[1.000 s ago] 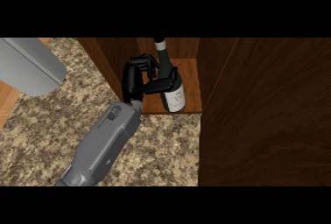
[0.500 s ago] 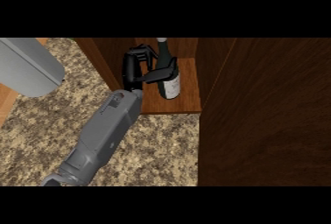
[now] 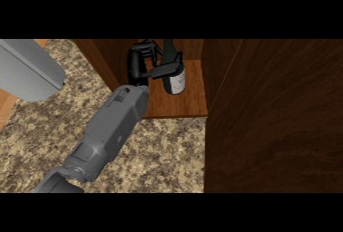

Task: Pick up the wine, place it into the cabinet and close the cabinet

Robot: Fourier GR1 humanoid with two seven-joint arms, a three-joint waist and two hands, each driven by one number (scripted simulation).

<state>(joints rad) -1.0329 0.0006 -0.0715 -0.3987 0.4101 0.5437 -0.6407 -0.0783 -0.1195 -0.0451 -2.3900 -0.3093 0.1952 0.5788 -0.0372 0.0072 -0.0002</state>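
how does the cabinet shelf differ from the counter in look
The shelf is smooth reddish-brown wood; the counter is speckled tan and brown stone. The shelf carries the wine, with the hand curled round it; the counter's visible part carries a large grey object. Both are flat and level.

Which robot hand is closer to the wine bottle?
Left. The left robot hand is curled round the wine bottle, from its left side, on the cabinet shelf. The right robot hand is out of sight.
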